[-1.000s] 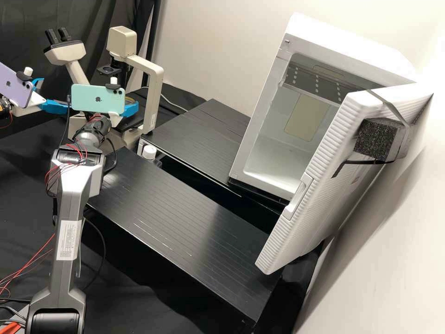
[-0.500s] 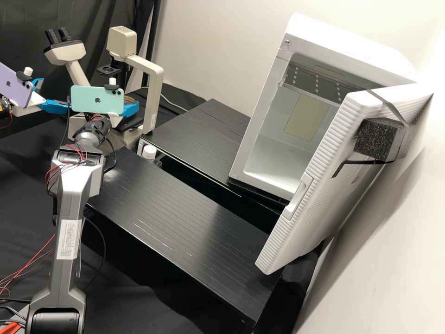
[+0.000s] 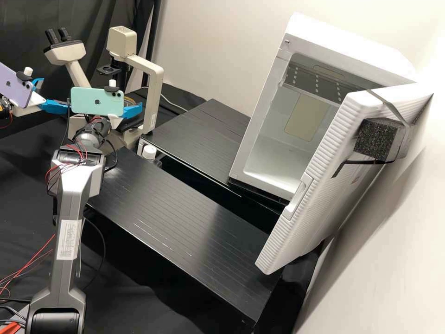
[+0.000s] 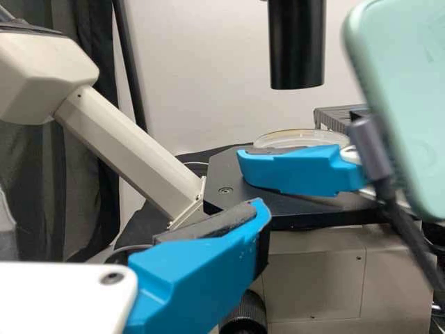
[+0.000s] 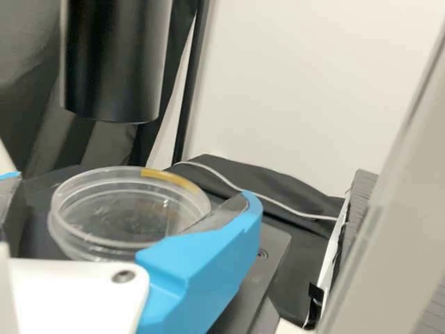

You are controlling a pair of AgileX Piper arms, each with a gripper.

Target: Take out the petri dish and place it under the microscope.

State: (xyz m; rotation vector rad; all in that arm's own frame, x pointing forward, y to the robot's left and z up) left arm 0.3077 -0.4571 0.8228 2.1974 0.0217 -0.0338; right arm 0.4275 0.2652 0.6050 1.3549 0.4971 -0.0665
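Resting on the black stage [image 5: 276, 242], the petri dish [image 5: 131, 224] appears in the right wrist view between the spread fingers of the right gripper [image 5: 132, 186], probably so they can let it settle beneath the dark tube [image 5: 115, 62]. In the left wrist view, it lies behind a blue finger. In the high view, the left gripper [image 3: 52, 95] hangs apart near the microscope [image 3: 153, 79], presumably leaving working room; the fridge [image 3: 271, 181] stands open.

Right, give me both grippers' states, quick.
Left gripper: open, nothing seen between its jaws.
Right gripper: open, jaws either side of the dish on the stage, with a gap at one jaw.
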